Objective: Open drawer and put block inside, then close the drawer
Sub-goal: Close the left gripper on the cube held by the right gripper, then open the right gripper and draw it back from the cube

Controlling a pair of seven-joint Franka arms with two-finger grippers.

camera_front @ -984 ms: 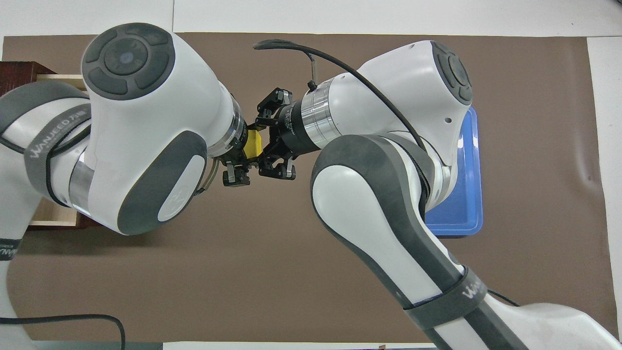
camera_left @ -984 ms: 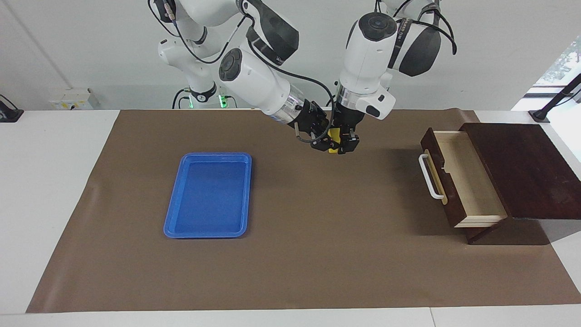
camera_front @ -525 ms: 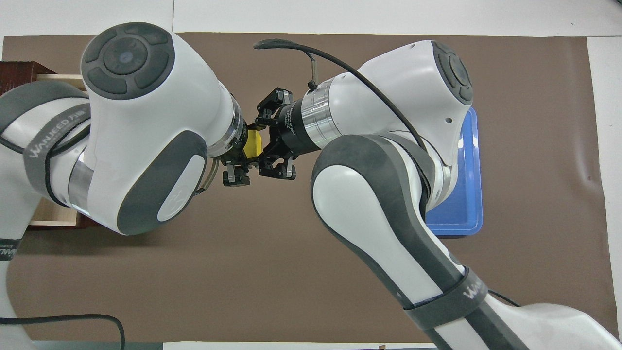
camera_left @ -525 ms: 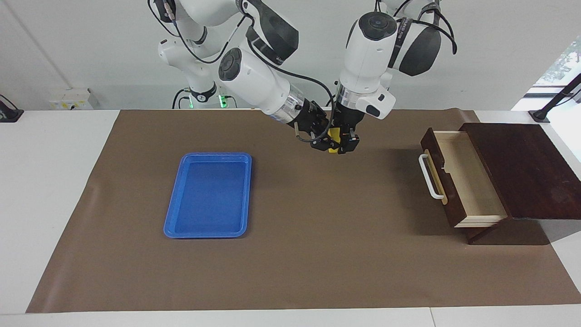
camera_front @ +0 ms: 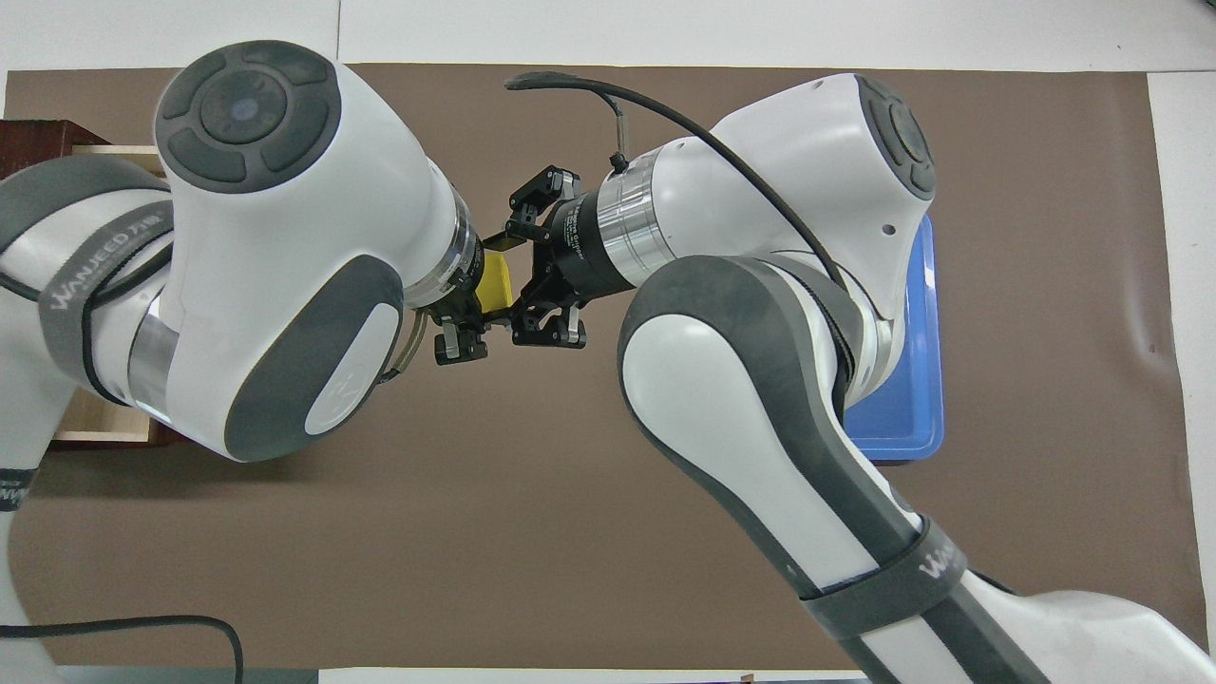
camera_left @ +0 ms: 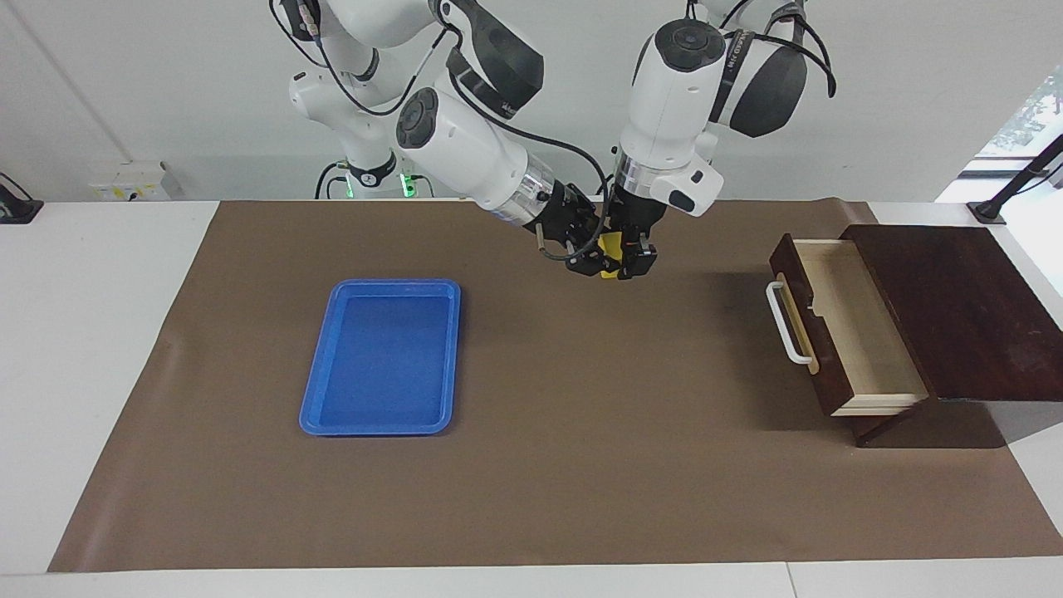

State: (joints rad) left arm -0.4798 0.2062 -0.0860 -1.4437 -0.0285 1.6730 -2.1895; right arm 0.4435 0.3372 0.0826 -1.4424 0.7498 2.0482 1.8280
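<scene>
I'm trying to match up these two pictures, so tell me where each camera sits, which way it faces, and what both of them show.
Facing view: high across the table, looking at the robots; both arms reach down from the top, the open drawer at the left arm's end, the blue tray at the right arm's.
Overhead view: above the robots' end, looking forward and steeply down; both arms fill it from the bottom.
Shared: the yellow block in the air between the left gripper and the right gripper.

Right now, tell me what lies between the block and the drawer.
Only bare brown mat, as the facing view shows. The block hangs over it, between the left gripper and right gripper; the drawer stands open.
</scene>
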